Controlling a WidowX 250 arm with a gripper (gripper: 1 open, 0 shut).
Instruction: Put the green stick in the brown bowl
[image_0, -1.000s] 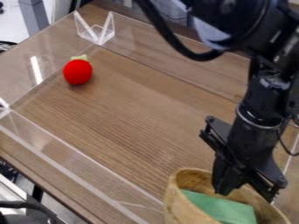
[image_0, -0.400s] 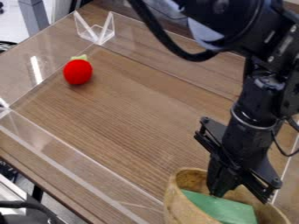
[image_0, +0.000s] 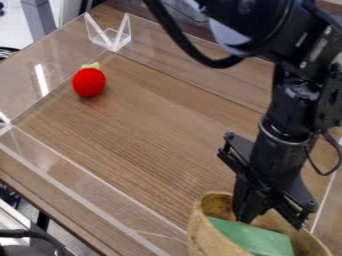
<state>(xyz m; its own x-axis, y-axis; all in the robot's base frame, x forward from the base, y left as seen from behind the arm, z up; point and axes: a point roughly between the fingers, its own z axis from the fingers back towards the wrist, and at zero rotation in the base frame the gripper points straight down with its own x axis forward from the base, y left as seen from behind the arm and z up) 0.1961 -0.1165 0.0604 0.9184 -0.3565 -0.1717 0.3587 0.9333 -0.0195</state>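
The brown bowl (image_0: 214, 222) sits at the bottom right, cut off by the frame's lower edge. Inside it lies the green stick (image_0: 251, 238), a flat light-green block slanting toward the right. My black gripper (image_0: 254, 212) points straight down into the bowl just above the stick's upper end. Its fingers look closed together, and whether they pinch the stick is hidden by the bowl rim and the hand itself.
A red strawberry-like ball (image_0: 90, 80) lies at the far left of the wooden table (image_0: 147, 130). Clear plastic walls (image_0: 54, 170) border the table's left and front edges, with a folded clear piece (image_0: 110, 35) at the back.
The arm has shifted very slightly left over the bowl; the stick and the ball lie as before.
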